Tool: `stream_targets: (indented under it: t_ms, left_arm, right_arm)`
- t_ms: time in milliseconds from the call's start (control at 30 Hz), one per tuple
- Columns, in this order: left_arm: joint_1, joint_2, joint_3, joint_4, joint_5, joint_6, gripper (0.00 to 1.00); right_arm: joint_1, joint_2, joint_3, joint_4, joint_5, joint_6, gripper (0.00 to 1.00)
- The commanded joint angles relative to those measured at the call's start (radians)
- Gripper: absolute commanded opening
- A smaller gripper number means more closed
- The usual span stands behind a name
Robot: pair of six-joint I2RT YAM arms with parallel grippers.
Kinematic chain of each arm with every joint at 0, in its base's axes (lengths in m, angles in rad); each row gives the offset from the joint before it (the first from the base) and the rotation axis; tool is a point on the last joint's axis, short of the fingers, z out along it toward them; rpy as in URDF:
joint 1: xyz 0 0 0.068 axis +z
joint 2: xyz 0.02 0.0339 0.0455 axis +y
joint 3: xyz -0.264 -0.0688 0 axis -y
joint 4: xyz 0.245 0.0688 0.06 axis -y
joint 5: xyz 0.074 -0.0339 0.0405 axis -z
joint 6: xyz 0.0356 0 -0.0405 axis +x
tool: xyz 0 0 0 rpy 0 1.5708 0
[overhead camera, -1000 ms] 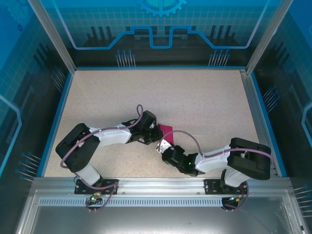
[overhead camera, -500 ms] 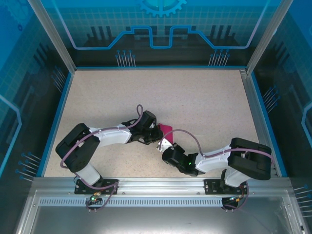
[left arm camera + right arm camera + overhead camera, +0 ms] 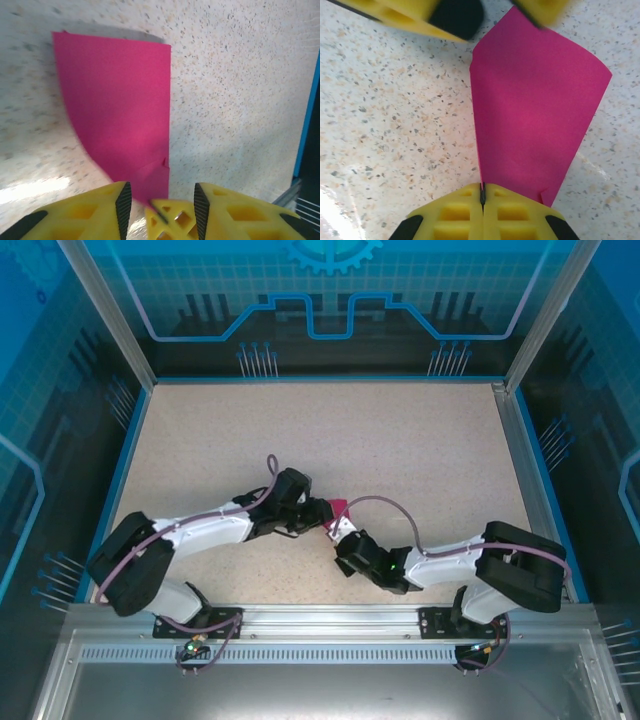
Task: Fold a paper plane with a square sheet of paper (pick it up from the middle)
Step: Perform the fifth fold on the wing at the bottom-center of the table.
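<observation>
The magenta-pink sheet of paper [image 3: 120, 100] lies bent on the speckled table, four-sided and narrowing toward its near end. My right gripper [image 3: 482, 192] is shut on the paper's [image 3: 535, 110] straight left edge at that narrow end. In the left wrist view its yellow tip [image 3: 170, 217] shows between my left gripper's [image 3: 161, 200] jaws. Those jaws stand open, astride the paper's end without pinching it. From above, both grippers meet at mid-table: left gripper [image 3: 320, 512], right gripper [image 3: 340, 530], a pink sliver of paper [image 3: 340, 505] between them. A paper plane is out of view.
The speckled table [image 3: 400, 440] is ringed by a blue rim and an aluminium frame [image 3: 520, 460]. My left gripper's blurred yellow fingers [image 3: 405, 12] hang over the paper's far end in the right wrist view. A blue wall edge [image 3: 307, 110] shows at the right of the left wrist view.
My left gripper has opened and let go of the paper, and its arm has stretched out higher and leftward. My right gripper closed on the paper's edge.
</observation>
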Motion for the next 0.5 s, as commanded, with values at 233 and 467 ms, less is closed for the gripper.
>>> stream_targets:
  t_ms: [233,467]
  left_arm:
    - [0.032,-0.222,-0.117,-0.078,-0.123,-0.023,0.61]
    - [0.035,-0.09,-0.055,-0.019,-0.037,-0.062,0.71]
  right_arm:
    - [-0.13,-0.119,-0.062,0.078,-0.303,0.139,0.02]
    - [-0.131,-0.108,-0.109,0.148,-0.273,0.097,0.03]
